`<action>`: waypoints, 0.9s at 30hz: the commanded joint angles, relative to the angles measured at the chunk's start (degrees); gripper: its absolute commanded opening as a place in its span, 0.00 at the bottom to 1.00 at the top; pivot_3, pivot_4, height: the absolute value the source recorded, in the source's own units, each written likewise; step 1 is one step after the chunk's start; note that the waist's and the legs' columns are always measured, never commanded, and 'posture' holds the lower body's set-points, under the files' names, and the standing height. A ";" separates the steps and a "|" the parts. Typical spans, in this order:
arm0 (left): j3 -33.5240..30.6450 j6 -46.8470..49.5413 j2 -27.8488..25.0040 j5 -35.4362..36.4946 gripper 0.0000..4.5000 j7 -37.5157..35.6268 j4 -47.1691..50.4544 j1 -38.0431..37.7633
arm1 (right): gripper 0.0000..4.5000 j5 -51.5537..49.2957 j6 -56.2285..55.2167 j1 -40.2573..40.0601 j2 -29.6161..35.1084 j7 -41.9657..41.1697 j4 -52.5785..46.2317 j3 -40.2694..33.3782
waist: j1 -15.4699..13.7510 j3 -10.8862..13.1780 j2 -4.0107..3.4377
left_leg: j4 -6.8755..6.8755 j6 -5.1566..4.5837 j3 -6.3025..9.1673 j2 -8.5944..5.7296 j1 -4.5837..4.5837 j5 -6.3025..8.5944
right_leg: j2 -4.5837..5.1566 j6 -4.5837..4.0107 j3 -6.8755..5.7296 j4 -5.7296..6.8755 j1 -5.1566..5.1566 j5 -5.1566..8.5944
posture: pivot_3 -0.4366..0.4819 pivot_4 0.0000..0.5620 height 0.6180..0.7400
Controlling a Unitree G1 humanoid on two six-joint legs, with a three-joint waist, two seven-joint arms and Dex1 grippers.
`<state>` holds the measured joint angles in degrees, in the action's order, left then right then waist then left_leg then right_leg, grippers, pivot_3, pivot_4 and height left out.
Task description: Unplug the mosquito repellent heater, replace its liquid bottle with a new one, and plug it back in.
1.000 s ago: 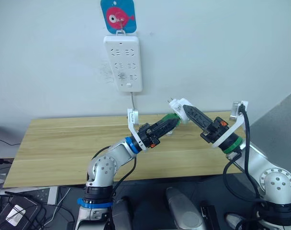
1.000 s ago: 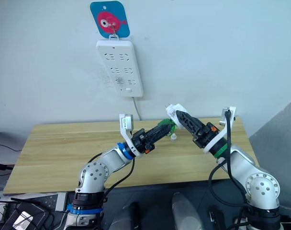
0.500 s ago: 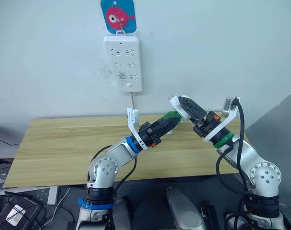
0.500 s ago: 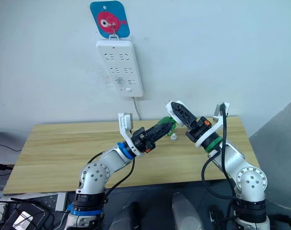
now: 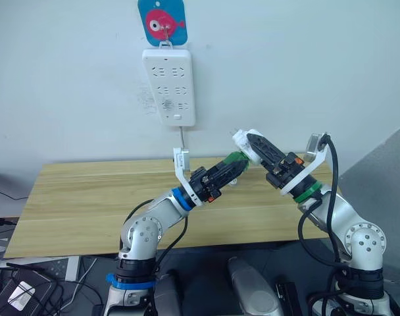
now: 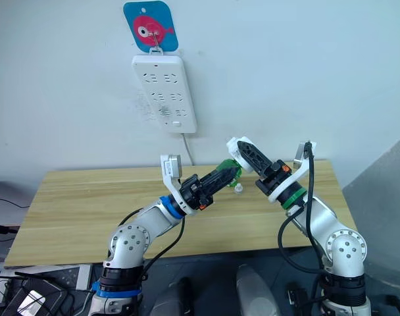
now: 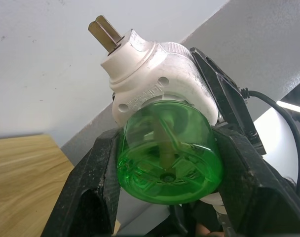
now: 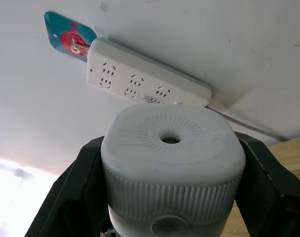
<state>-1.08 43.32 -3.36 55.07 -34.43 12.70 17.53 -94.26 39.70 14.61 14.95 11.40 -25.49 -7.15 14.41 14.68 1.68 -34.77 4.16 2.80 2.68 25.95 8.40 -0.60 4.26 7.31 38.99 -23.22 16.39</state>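
Above the counter's (image 5: 88, 197) far edge, the right claw (image 5: 247, 143) clamps the mosquito repellent heater (image 5: 242, 141), prongs pointing up. The left claw (image 5: 237, 162) grips the green liquid bottle (image 7: 166, 153), seated in the heater's underside. A power strip (image 5: 169, 85) hangs on the wall.

Glossy green plastic bottle (image 7: 168, 150), matt white heater (image 8: 172, 163)

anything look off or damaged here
Nothing looks damaged or spilled. The right claw holds the white heater above the table, unplugged from the power strip on the wall. The left claw grips the green bottle at the heater's base. A small white bit lies on the table.
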 commanded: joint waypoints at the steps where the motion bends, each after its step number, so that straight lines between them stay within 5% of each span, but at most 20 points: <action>1: 0.84 2.60 -0.48 1.86 0.52 0.93 1.33 -0.42 | 0.66 -2.97 0.41 0.14 0.15 -1.53 -2.67 1.26 | 0.00 0.00 0.00 | 0.00 0.00 0.00 0.00 0.00 0.00 | 0.00 0.00 0.00 0.00 0.00 0.00 | 0.16 0.39 1.00; 3: 0.62 3.08 -1.26 2.22 0.52 0.55 1.25 -0.22 | 0.66 -3.33 0.56 -0.07 0.36 -1.67 -2.92 1.41 | 0.00 0.00 0.00 | 0.00 0.00 0.00 0.00 0.00 0.00 | 0.00 0.00 0.00 0.00 0.00 0.00 | 0.16 0.39 1.00; 10: 4.02 -1.33 -6.76 -6.21 0.96 -2.62 1.32 0.54 | 0.66 -2.42 -0.51 -0.20 0.60 -1.91 -3.44 1.42 | -0.08 0.00 -0.01 | 0.00 0.00 0.00 0.00 0.00 0.00 | 0.00 0.00 0.01 0.00 -0.01 0.00 | 0.16 0.38 1.00; 15: 4.00 -3.78 -13.90 -9.98 0.96 -6.76 5.17 -2.97 | 0.66 3.59 -0.02 1.01 4.27 -4.66 -4.20 0.66 | 0.12 -0.02 -0.03 | 0.06 0.00 -0.02 0.02 0.00 0.00 | 0.00 -0.01 0.02 0.00 -0.05 0.01 | 0.16 0.39 1.00; 20: 3.03 -11.96 -22.89 -17.26 0.96 -11.56 7.87 -7.50 | 0.66 21.45 0.09 5.27 13.60 -10.99 -6.29 3.35 | -0.11 -0.02 -0.04 | 0.22 0.01 -0.07 0.04 -0.01 0.00 | 0.02 -0.07 0.04 0.00 -0.16 0.04 | 0.16 0.38 1.00; 27: -2.46 -13.15 -24.73 -19.81 0.96 -6.21 6.14 -6.62 | 0.66 32.38 -1.08 7.64 13.98 -15.50 -6.68 5.93 | -0.40 -0.03 -0.02 | 0.27 0.01 -0.08 0.02 0.02 0.00 | 0.05 -0.09 0.01 -0.04 -0.17 0.06 | 0.17 0.37 1.00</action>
<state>-2.06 30.11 -27.19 35.30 -40.81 17.57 10.82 -63.27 39.70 21.67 28.78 -2.66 -29.92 -0.56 14.01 14.65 1.66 -34.49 4.17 2.71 2.70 25.98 8.41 -0.54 4.18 7.33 38.95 -23.40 16.46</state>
